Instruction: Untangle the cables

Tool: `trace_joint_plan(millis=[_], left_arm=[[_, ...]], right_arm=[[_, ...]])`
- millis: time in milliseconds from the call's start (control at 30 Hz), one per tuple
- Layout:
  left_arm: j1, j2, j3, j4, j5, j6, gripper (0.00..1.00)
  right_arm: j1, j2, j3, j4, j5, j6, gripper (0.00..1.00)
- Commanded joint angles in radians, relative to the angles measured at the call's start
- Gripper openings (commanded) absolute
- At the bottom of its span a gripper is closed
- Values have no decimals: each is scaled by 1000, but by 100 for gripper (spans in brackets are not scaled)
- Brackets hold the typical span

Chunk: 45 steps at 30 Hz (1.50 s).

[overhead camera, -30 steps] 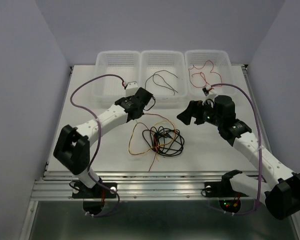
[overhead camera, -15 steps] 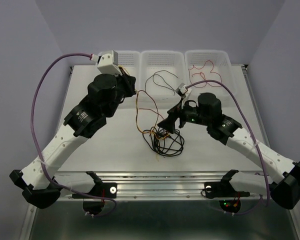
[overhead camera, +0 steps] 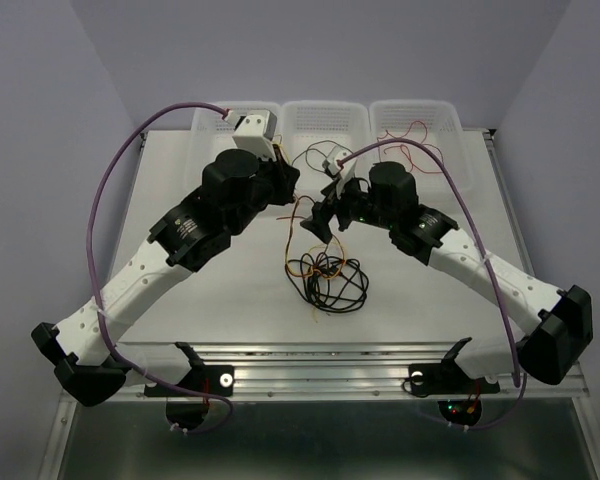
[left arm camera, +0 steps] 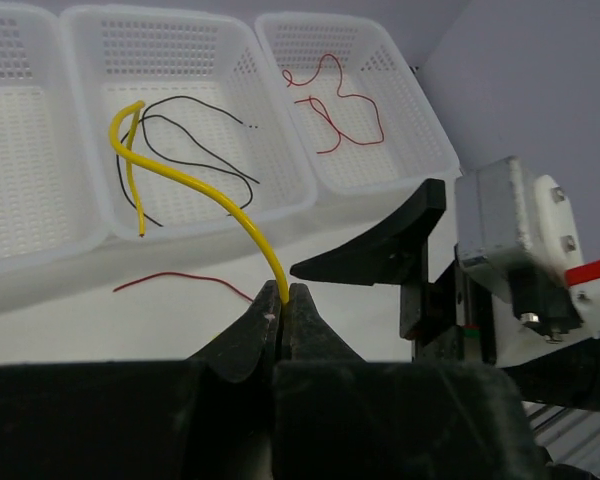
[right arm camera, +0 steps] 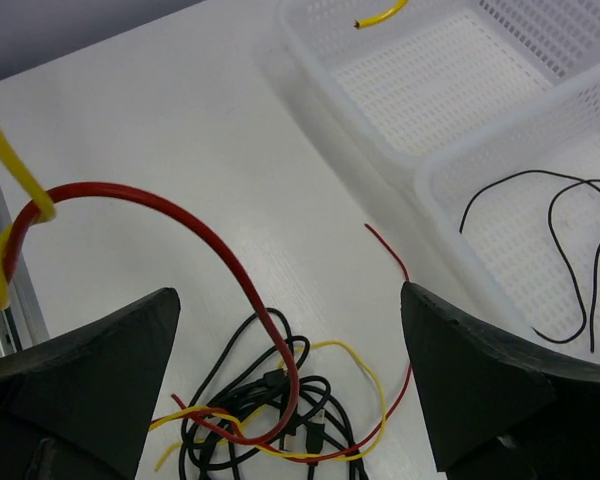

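3 white baskets (overhead camera: pixel 325 118) stand in a row at the far edge of the table (overhead camera: pixel 180 210), and 2 purple leads (overhead camera: pixel 110 190) arc from the arms' wrists. Both arms reach in over the middle of the table, their wrists close together, and in the top view they hide the ground between the baskets and the tangle (overhead camera: pixel 325 280). That tangle lies on the table just in front of the 2 grippers: black, yellow and red strands looped through one another, too knotted to count. The left gripper (left arm camera: pixel 283 295) is pinched tight on 1 yellow cable (left arm camera: pixel 195 185), which rises from between the fingers and curves away toward the baskets; its free end hangs about the wall between the left and middle baskets, and I cannot tell over which. The right gripper (right arm camera: pixel 288 300) stands with its fingers spread wide and a red cable between them, above the tangle and just beside the left gripper. From its wrist view, 1 red cable (right arm camera: pixel 180 215) arches up out of the tangle and is wound around the yellow cable at the left edge. A black cable (left arm camera: pixel 200 150) lies looped in the middle basket. Red wire (left arm camera: pixel 330 100) lies in the right basket; whether it is 1 piece or 2 I cannot tell.
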Motion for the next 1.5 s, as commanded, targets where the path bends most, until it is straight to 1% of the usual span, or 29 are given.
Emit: trace_joint_plan(millis=[0,33,67,100,133,167,200,233,333,367,433,533,567,633,667,700,767,800,867,900,967,1067,1100,1133,1233,1267,1333,1400,1467], left_arm=[[-11,-18,28,53,66,27,0],[-13,-24,24,62,79,27,0],[-13,-29,12,68,83,27,0],[-15,-36,2,83,85,27,0],[-15,-47,-16,92,88,19,0],[-15,-50,-22,100,90,16,0],[-15,-56,-27,102,88,14,0],[-15,-59,-31,100,82,8,0],[-15,-76,-65,85,36,-22,0],[-15,-93,-83,73,-20,-48,0],[-15,-108,-102,30,-96,-84,0],[-7,-156,-168,1,-250,-120,0],[22,-164,-203,-6,-254,-136,0],[73,-174,-232,-7,-225,-160,0],[100,-179,-261,-3,-195,-167,0],[172,-177,-272,1,-170,-170,0],[258,-159,-294,1,-87,-184,0],[337,-151,-300,-7,-69,-188,0],[410,-119,-303,-27,-41,-214,0],[479,-109,-298,-53,-38,-223,0],[542,-89,-291,-79,-50,-243,0],[669,-81,-297,-111,-52,-259,0],[701,-78,-300,-116,-41,-259,0],[763,-70,-303,-118,-15,-257,0],[824,-35,-298,-144,-9,-260,0],[872,-26,-291,-156,-10,-265,0],[904,-9,-280,-179,-24,-268,0],[955,7,-263,-200,-45,-266,0],[990,16,-252,-205,-32,-256,0]], right_arm=[[8,24,23,112,-12,-58,94],[8,27,20,114,-14,-55,89],[8,37,21,150,-18,-49,80],[8,44,23,149,-18,-49,61],[8,48,26,145,-17,-32,50],[8,51,21,152,-6,-11,22],[8,48,15,169,50,20,4],[8,44,6,205,93,72,1],[8,33,13,212,253,109,1],[8,31,23,203,366,148,1],[-40,36,67,175,446,190,1],[-127,44,141,93,575,233,1],[-148,45,156,68,642,244,1],[-204,39,187,43,661,264,1],[-262,30,217,20,655,274,1],[-288,25,237,7,657,276,1],[-357,19,309,-24,678,265,1],[-377,22,338,-36,686,258,1],[-412,28,401,-79,696,242,1],[-446,34,464,-92,700,235,1],[-483,38,532,-109,724,210,1],[-521,31,572,-125,758,195,1],[-550,28,587,-130,759,195,1],[-563,27,590,-138,762,196,1],[-615,27,592,-153,746,213,1],[-632,25,592,-156,744,219,1],[-675,28,596,-159,735,238,1],[-756,39,624,-174,700,258,1],[-834,56,662,-205,660,274,1]])
